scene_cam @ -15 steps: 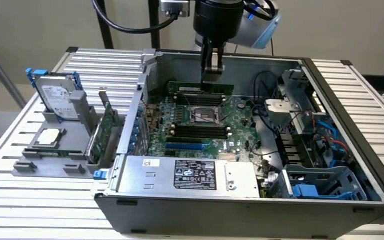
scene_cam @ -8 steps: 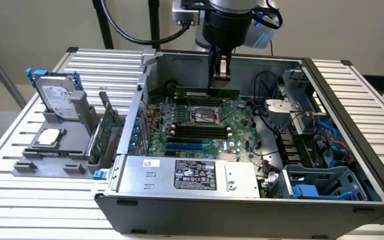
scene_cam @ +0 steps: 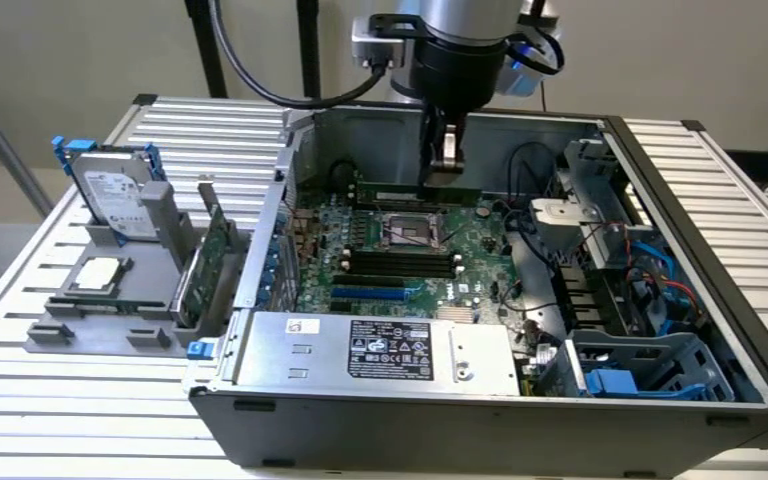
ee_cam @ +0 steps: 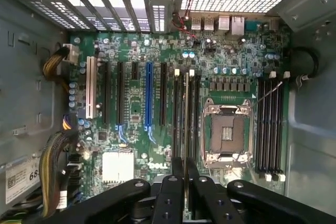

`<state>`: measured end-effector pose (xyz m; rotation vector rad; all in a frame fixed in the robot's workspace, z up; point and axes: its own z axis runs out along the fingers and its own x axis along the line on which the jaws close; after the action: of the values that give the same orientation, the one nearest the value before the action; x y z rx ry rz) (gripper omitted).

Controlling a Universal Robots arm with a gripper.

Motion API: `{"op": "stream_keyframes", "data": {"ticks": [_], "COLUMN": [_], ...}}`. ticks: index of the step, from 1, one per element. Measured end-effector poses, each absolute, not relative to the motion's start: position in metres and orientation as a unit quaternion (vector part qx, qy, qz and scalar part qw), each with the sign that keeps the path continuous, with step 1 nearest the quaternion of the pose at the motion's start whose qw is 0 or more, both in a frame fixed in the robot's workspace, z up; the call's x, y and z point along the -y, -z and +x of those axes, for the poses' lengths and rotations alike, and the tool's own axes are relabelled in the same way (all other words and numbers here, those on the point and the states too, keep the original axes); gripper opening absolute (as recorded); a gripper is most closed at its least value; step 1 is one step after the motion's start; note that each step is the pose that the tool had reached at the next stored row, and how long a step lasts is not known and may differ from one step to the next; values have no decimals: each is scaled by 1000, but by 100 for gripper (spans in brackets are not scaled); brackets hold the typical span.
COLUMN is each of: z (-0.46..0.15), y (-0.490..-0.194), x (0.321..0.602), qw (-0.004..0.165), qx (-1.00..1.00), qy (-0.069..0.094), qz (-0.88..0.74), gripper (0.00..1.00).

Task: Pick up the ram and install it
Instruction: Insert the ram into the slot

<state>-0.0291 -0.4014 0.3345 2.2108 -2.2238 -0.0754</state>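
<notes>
The ram [scene_cam: 395,188] is a thin green stick hanging level under my gripper [scene_cam: 446,168], which is shut on its upper edge. It sits well above the memory slots on the near side of the CPU socket [scene_cam: 411,231] on the motherboard [scene_cam: 480,222]. In the wrist view the ram [ee_cam: 186,114] appears edge-on as a narrow line. It runs from between my gripper's [ee_cam: 185,182] fingers along the slots beside the CPU socket [ee_cam: 227,129]. The ram is not seated in a slot.
The open PC case [scene_cam: 704,250] walls in the board on all sides, with cables and a blue drive cage [scene_cam: 644,372] at the exterior view's right and the power supply [scene_cam: 373,350] in front. Outside, a grey holder carries a hard drive [scene_cam: 115,195], a chip [scene_cam: 97,272] and a green expansion card [scene_cam: 205,262].
</notes>
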Motion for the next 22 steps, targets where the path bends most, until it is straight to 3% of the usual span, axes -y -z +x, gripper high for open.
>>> {"op": "stream_keyframes", "data": {"ticks": [22], "z": [-37], "y": [-295], "x": [397], "qw": [3], "qx": [709], "qy": [24], "qz": [705], "gripper": [0]}}
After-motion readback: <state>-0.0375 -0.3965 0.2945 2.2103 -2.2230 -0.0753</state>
